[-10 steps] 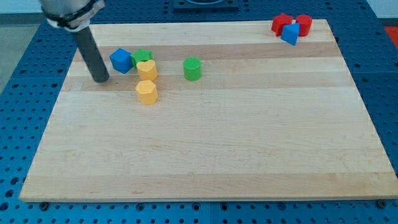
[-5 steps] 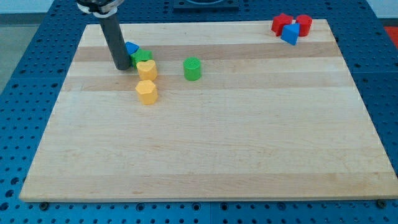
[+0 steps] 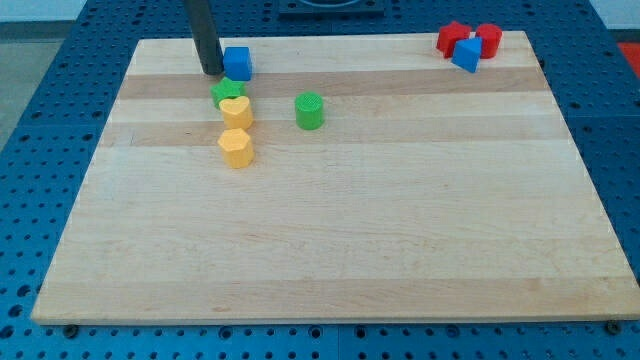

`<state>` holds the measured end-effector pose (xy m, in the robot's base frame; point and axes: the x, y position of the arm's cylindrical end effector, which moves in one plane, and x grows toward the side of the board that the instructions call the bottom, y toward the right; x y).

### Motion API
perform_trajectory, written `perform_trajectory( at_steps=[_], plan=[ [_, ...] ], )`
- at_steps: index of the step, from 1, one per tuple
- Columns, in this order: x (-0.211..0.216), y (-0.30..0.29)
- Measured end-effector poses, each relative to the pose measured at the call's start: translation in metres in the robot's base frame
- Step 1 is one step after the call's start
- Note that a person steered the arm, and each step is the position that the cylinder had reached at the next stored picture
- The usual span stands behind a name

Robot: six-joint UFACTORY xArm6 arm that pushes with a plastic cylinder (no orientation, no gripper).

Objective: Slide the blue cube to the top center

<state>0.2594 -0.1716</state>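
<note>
The blue cube (image 3: 238, 62) sits near the board's top edge, left of centre. My tip (image 3: 212, 71) rests on the board right at the cube's left side, touching or nearly touching it. The dark rod rises from there out of the view's top. Just below the cube lie a green block (image 3: 226, 92), a yellow heart-shaped block (image 3: 237, 111) and a yellow hexagonal block (image 3: 237, 147).
A green cylinder (image 3: 309, 110) stands right of the yellow heart. In the top right corner a red star-like block (image 3: 452, 38), a red cylinder (image 3: 489, 38) and a blue triangular block (image 3: 466, 54) cluster together. The wooden board (image 3: 330, 220) lies on a blue pegboard.
My tip swept from the left of the blue cube up and right. The blue cube slid up and right, from beside the green block, to near the top edge.
</note>
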Motion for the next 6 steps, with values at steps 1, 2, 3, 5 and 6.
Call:
perform_trajectory(
  at_steps=[1,2,3,5,6],
  plan=[
    [0.000,0.000],
    [0.000,0.009],
    [0.000,0.037],
    [0.000,0.091],
    [0.000,0.072]
  ],
)
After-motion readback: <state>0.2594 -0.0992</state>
